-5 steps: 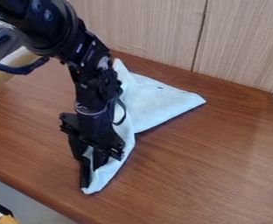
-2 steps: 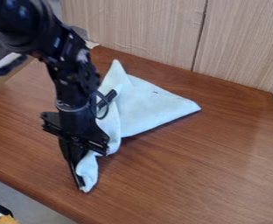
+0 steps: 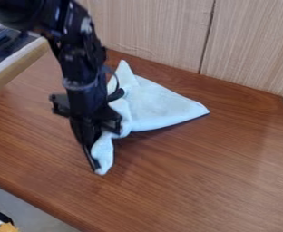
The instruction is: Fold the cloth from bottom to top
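In the camera view, the light-blue cloth (image 3: 159,106) is pinched at one corner in the gripper (image 3: 97,166), its broad part spread toward the wood-grain panel (image 3: 150,36); that way the corner should be carried.

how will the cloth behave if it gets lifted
The cloth looks floppy: it bunches and creases beside the gripper. It seems thin, so probably light for its size, and its spread part would likely sag or drag.

Brown wooden table (image 3: 198,181), pale-blue cloth (image 3: 162,106) on it
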`<act>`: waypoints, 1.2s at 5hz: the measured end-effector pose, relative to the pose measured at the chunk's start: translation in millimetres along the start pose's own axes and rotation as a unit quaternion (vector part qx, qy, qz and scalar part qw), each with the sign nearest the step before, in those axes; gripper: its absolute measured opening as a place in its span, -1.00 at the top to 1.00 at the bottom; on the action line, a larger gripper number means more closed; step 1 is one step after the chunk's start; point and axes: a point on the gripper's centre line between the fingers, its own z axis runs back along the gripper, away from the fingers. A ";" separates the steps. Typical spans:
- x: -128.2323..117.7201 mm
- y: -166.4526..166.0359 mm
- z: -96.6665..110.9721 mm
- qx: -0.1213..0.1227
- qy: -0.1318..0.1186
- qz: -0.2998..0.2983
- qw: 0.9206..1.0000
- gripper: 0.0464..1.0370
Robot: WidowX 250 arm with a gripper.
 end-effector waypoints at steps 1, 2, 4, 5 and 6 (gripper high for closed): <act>17.4 -4.7 15.1 -0.012 -0.015 0.003 1.000 0.97; 38.3 -6.9 30.1 -0.015 -0.037 0.005 0.999 0.97; 93.6 -14.2 11.3 -0.040 -0.007 0.010 0.999 0.97; 115.8 -12.3 -7.2 -0.041 0.008 0.022 0.999 0.97; 128.2 -8.7 -25.7 -0.030 0.018 0.022 0.999 0.97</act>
